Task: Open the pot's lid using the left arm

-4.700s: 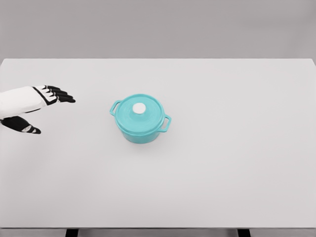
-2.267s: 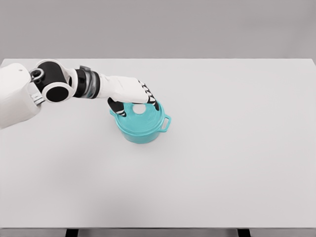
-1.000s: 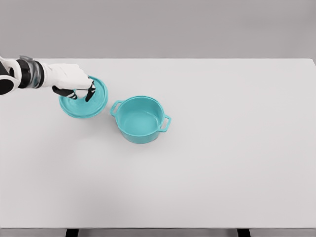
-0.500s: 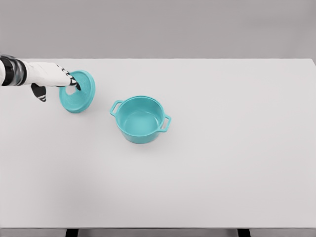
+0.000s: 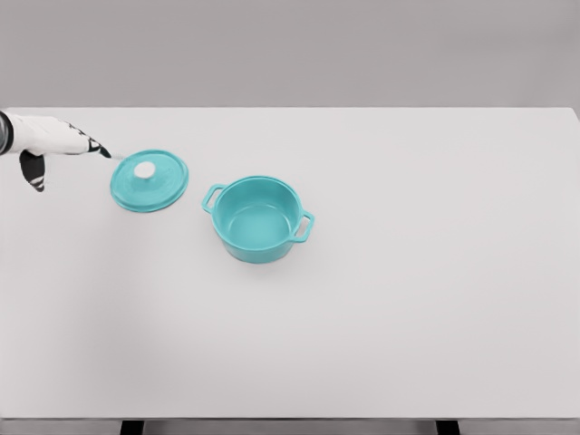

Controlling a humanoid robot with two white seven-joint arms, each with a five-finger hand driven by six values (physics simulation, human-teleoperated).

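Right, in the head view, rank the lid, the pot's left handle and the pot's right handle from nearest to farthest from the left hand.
From the left hand at the left edge:
1. lid, flat on the table just right of it.
2. pot's left handle, on the lid's side of the pot.
3. pot's right handle, on the far side.

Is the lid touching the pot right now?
Apart. The head view shows the lid lying flat on the table, with a strip of bare table between its rim and the pot.
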